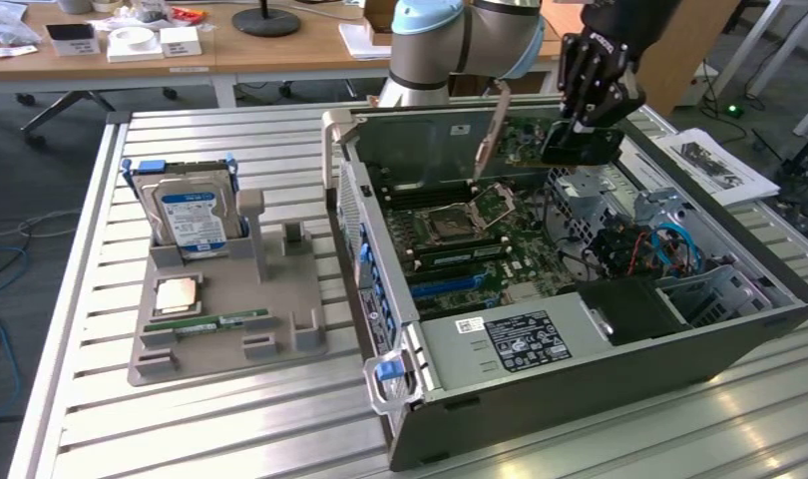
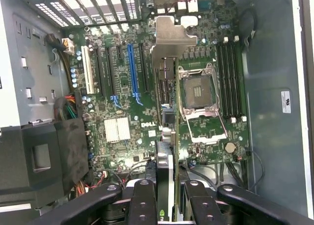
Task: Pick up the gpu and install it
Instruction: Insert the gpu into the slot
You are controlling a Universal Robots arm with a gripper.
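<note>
My gripper (image 1: 584, 125) hangs over the back of the open computer case (image 1: 723, 344), shut on the gpu (image 1: 531, 145). The gpu is a thin dark card held on edge above the motherboard (image 1: 491, 249), and its silvery metal bracket (image 1: 491, 130) points down at the end away from the gripper. In the wrist view the gpu (image 2: 167, 161) runs edge-on out from between my black fingers (image 2: 142, 200), its bracket (image 2: 171, 36) over the board beside the blue slot (image 2: 132, 70). The card is clear of the board and sits in no slot.
A grey parts tray (image 1: 291, 339) lies at the exterior view's left of the case, holding a hard drive (image 1: 192, 215), a green memory stick (image 1: 224, 322) and a processor chip (image 1: 178, 294). The processor socket (image 2: 201, 95) stands open. Cables lie toward the case's right end, and a grey power unit along its near side.
</note>
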